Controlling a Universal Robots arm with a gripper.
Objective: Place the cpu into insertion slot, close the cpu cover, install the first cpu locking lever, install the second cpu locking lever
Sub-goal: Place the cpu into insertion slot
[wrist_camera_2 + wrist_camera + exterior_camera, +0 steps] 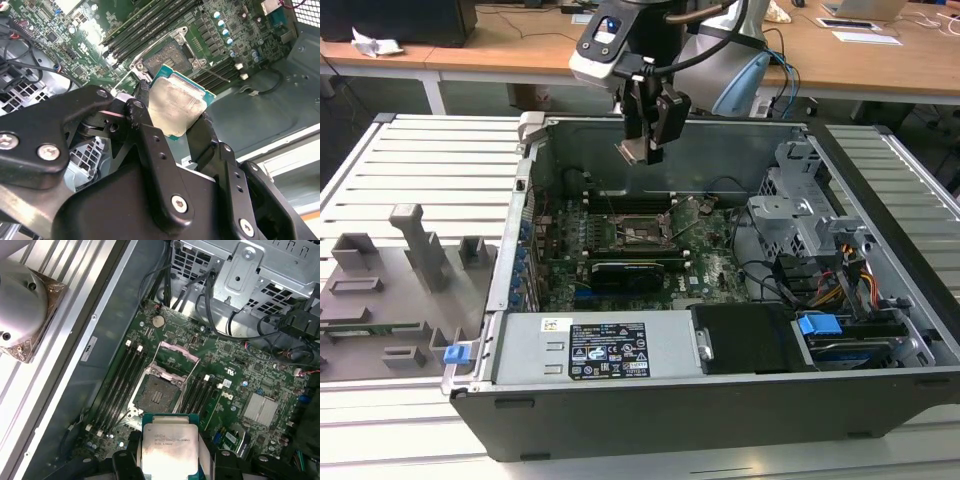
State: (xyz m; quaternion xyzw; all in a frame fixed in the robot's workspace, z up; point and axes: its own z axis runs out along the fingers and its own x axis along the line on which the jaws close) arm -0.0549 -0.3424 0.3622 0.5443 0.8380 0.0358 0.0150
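My gripper (650, 138) hangs above the open computer case, shut on the cpu (637, 151), a flat square chip with a silver-grey top. In both wrist views the black fingers (145, 112) clamp the cpu (176, 106) by two opposite edges. The cpu (167, 445) is well above the motherboard and short of the insertion slot (157, 395), whose dark square recess lies uncovered. The cpu cover (179, 351) is swung up at the slot's far side. The insertion slot (170, 56) sits between rows of memory slots, and in the exterior view it (642, 232) lies below the gripper.
A long black expansion card (625, 272) stands just in front of the socket. The power supply (595, 350) fills the case's front, and a metal drive cage (795, 215) with cables takes the exterior view's right. A grey fixture plate (390, 290) lies outside the case at that view's left.
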